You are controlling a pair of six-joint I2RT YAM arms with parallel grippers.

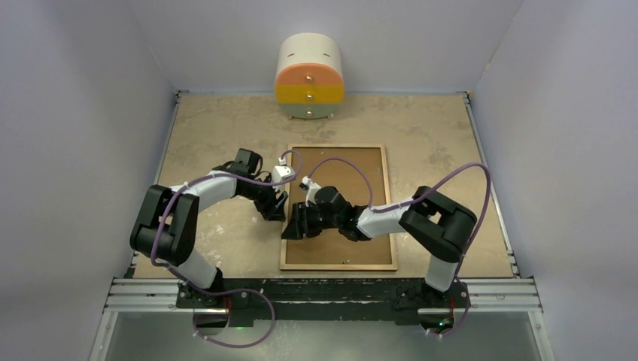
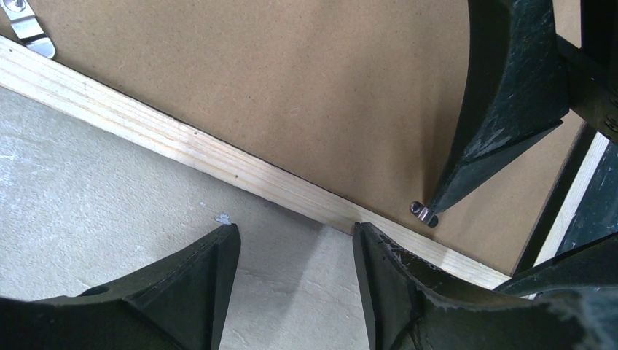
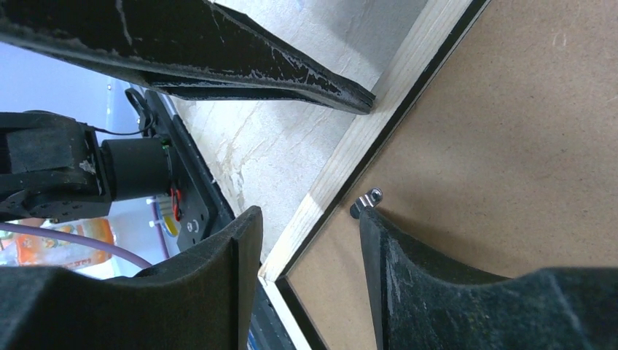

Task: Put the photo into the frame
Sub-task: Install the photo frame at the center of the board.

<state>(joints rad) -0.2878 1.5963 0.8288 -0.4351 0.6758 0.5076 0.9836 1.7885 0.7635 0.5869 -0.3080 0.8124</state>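
Left fingers (image 2: 408, 292), right fingers (image 3: 437, 292) apart and empty astride the frame (image 2: 182, 146) edge; metal clips (image 3: 366, 200) in wrist views, one small in top view too.

place: lab robot cell | shown by: bare grey walls (image 1: 68, 113), aluminium rail (image 1: 143, 289), boxed-in table (image 1: 218, 128)

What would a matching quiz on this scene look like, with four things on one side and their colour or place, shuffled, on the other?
Things:
1. backing board
2. frame
3. drawer unit
4. metal tab

Descriptions:
A. white, orange and yellow, at the far edge of the table
B. small and silver, at a fingertip of the right hand
C. plain brown, lying inside the frame
D. light wood-coloured rim, lying back up

Pairs: 1-C, 2-D, 3-A, 4-B
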